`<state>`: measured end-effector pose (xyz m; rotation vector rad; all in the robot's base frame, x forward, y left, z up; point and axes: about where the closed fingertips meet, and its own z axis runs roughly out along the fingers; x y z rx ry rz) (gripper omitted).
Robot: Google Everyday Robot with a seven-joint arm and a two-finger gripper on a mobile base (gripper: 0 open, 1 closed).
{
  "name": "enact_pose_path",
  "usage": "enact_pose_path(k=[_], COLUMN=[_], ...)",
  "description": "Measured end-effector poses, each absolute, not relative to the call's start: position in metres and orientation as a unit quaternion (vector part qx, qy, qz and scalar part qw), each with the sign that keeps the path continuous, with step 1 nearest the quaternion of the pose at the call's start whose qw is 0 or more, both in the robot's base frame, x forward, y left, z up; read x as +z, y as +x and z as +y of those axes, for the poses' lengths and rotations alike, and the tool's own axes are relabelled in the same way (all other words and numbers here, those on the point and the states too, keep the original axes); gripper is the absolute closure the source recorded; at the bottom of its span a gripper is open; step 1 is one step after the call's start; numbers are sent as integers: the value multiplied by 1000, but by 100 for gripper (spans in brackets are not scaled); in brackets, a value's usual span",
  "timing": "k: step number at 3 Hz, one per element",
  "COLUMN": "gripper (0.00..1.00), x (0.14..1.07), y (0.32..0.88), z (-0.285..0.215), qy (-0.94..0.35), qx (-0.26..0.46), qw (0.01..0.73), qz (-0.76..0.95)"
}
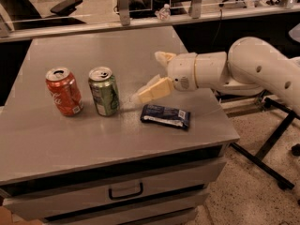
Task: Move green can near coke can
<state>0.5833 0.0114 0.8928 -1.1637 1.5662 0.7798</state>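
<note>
The green can [104, 92] stands upright on the grey table [93, 139], close beside the red-orange coke can [63, 91] on its left, with a small gap between them. My gripper [147, 77] is open and empty. It hovers just right of the green can, clear of it. One cream finger [153, 90] points toward the can and the other [164, 56] sits farther back. The white arm reaches in from the right.
A flat dark blue snack packet [165, 116] lies on the table right of the green can, below the gripper. The table's front edge has a drawer with a handle [125, 191] under it. A glass partition and office chairs stand behind.
</note>
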Motion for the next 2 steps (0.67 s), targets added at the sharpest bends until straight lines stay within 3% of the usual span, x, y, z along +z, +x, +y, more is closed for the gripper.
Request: enact_pose_path(k=[1, 2], gripper=[0, 0], x=[893, 891], y=[605, 610], z=[-39, -57], qy=[-445, -426], qx=[235, 221], qw=[490, 485], qz=[712, 731])
